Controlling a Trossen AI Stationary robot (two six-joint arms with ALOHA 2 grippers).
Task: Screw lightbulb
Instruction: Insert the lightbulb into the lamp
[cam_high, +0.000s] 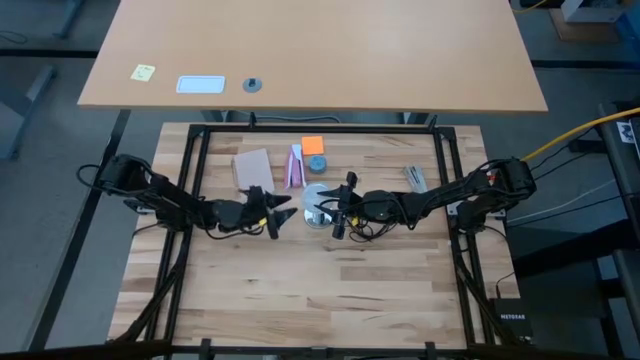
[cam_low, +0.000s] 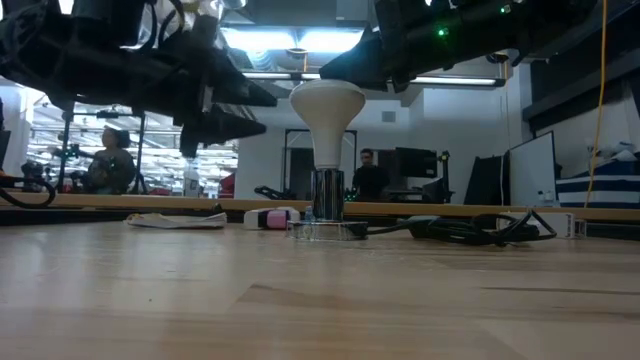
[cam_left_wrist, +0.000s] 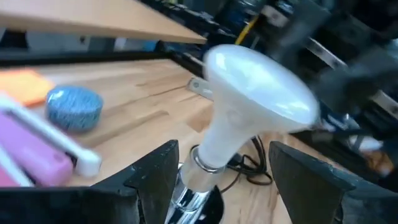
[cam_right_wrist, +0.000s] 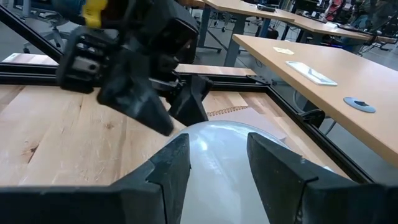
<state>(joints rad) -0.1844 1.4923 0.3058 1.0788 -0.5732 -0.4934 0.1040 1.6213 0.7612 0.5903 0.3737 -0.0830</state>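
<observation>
**Low view: bulb seated upright, turning step in hand**

Right gripper (cam_right_wrist: 214, 180) sits over the frosted white cone-necked lightbulb (cam_low: 327, 120), fingers spread about the globe, seemingly not clamped; left gripper (cam_left_wrist: 217, 180) waits just beside it at nine o'clock, fingers part open, short of the bulb; the bulb stands upright in the round silvery socket (cam_low: 327, 205) near the middle of the pale wooden table (cam_high: 330, 290). Judgement: screwing-in is under way; next calls for closing gently on the globe, then twisting clockwise, with the base steadied.
</observation>
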